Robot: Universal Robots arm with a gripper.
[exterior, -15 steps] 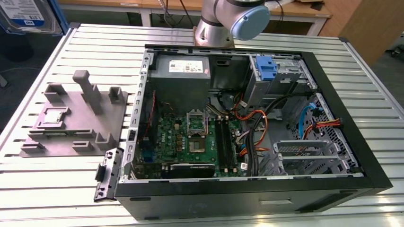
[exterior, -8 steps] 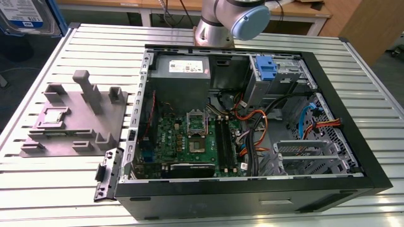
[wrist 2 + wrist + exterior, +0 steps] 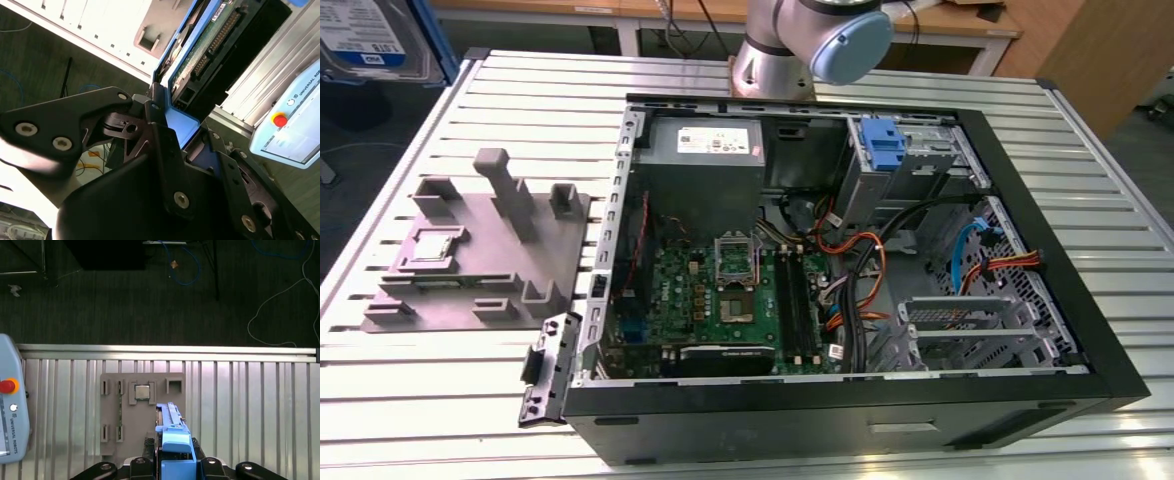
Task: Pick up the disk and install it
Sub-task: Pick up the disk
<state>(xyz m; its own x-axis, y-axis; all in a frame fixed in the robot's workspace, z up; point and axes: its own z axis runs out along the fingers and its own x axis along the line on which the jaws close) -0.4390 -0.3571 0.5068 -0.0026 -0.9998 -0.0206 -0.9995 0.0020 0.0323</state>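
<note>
The disk (image 3: 367, 40) hangs high at the exterior view's upper left corner, with its white label and blue carrier edge showing. In the first wrist view the disk (image 3: 172, 432) stands edge-on, its blue carrier between the black fingers of my gripper (image 3: 172, 462), which is shut on it. It hovers above the grey fixture plate (image 3: 142, 410). The second wrist view shows the gripper (image 3: 175, 135) clamped on the blue carrier, with the disk's green circuit board (image 3: 210, 45) beyond it.
The open computer case (image 3: 1107, 330) lies on the slatted metal table (image 3: 440, 400), with a blue-tabbed drive bay (image 3: 881, 145) at the back and a metal cage (image 3: 961, 330) at the front right. The fixture plate (image 3: 467, 250) sits left of the case. A teach pendant (image 3: 10, 415) rests nearby.
</note>
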